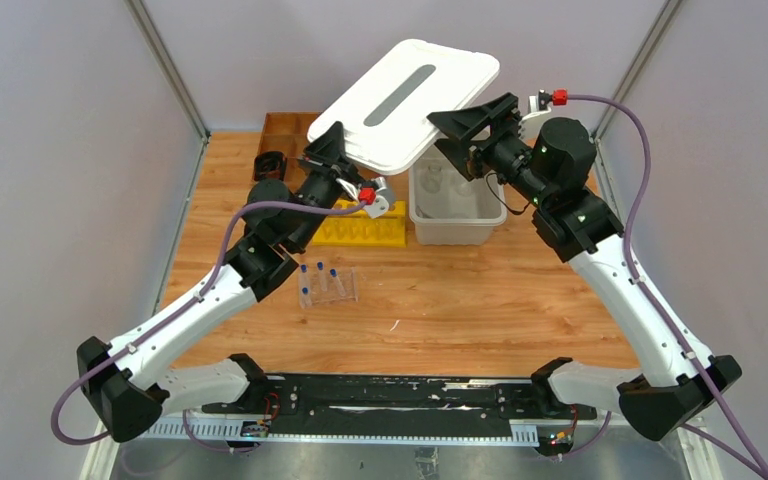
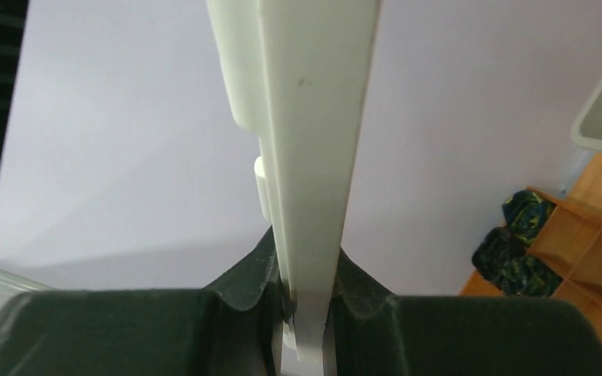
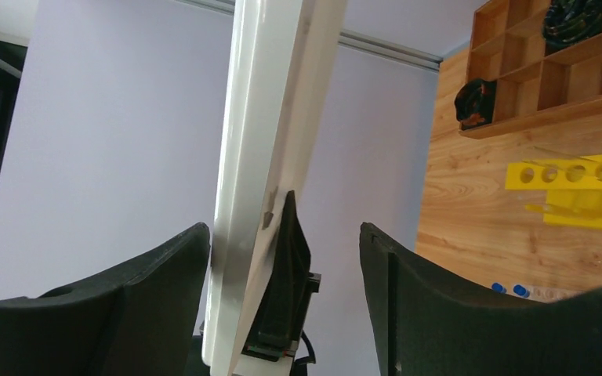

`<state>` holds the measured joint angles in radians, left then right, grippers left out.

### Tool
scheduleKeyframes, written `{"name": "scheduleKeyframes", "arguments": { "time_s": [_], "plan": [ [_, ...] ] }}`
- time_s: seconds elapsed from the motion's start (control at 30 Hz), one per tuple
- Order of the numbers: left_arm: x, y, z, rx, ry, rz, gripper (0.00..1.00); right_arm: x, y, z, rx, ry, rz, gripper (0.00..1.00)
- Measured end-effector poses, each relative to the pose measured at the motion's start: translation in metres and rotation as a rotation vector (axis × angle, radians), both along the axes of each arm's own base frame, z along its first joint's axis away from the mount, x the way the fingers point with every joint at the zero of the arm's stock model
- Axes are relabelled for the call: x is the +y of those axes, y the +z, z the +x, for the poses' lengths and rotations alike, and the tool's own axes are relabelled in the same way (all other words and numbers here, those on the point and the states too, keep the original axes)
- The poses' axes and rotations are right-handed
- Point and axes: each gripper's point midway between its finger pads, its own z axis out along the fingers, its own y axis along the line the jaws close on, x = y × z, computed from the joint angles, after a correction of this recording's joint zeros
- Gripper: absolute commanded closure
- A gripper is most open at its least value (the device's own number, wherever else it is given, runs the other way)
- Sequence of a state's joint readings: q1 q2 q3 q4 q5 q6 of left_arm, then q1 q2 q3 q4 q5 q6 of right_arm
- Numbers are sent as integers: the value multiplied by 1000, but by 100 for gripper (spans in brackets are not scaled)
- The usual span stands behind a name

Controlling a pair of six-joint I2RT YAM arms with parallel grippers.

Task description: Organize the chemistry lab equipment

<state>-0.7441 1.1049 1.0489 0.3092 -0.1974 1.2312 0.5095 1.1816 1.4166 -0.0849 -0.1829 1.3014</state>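
A white rectangular lid [image 1: 405, 100] with a grey slot hangs tilted above the back of the table. My left gripper [image 1: 332, 148] is shut on its near left edge; in the left wrist view the lid's rim [image 2: 313, 117] is pinched between the jaws [image 2: 307, 290]. My right gripper [image 1: 465, 130] stands open around the lid's right edge [image 3: 262, 141], its fingers apart on either side [image 3: 282, 229]. Under the lid, a clear bin [image 1: 457, 232] holds small clear glass vessels [image 1: 440, 183]. Small blue-capped tubes [image 1: 320, 275] stand in a clear rack.
A yellow rack [image 1: 365, 228] with round holes lies left of the bin. A brown wooden divided tray [image 1: 285, 130] with black coiled items [image 1: 270, 163] sits at the back left. Both forearms reach over the sides of the wooden table.
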Motion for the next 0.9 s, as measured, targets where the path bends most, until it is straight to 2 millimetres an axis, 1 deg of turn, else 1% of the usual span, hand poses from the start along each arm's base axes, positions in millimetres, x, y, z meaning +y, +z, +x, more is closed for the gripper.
{"name": "scheduleKeyframes", "arguments": {
  "time_s": [0.13,0.23,0.3,0.33,0.47,0.5,0.53,0.57,0.6,0.63,0.67,0.7,0.73,0.8,0.83,0.9],
  "plan": [
    [0,10,-4,-86,6,72,100,-1,-8,1,13,-4,-31,28],
    [-1,12,-8,-136,5,127,100,-1,-10,2,9,-7,-43,34],
    [-2,11,-12,-168,-1,170,100,0,-12,4,10,-7,-49,44],
    [-3,10,-13,-180,-5,189,100,0,-12,5,9,-8,-51,53],
    [-8,3,-16,-213,-25,249,100,3,-18,10,18,-9,-61,80],
    [-8,2,-16,-217,-23,261,97,3,-18,12,25,-10,-51,87],
    [-8,-1,-16,-217,-22,271,89,4,-16,13,22,-9,-42,93],
    [-9,-4,-15,-217,-23,282,70,4,-12,12,16,-6,-26,98],
    [-10,-5,-15,-215,-24,284,47,4,-12,12,13,-5,-29,100],
    [-10,-4,-16,-222,-26,283,24,4,-12,12,13,-4,-27,100],
    [-11,-4,-17,-230,-29,293,10,3,-11,14,8,-2,-26,100],
    [-13,-5,-18,-234,-39,297,2,1,-11,16,4,-4,-29,100],
    [-15,-7,-19,-230,-54,293,0,-4,-13,20,6,-11,-37,100],
    [-18,-15,-21,-202,-81,299,0,-19,-21,36,17,-44,-56,100],
    [-19,-22,-22,-164,-101,303,0,-29,-26,48,23,-65,-66,100],
    [-22,-31,-26,-68,-151,308,0,-51,-42,71,52,-95,-95,100]
  ]
}}
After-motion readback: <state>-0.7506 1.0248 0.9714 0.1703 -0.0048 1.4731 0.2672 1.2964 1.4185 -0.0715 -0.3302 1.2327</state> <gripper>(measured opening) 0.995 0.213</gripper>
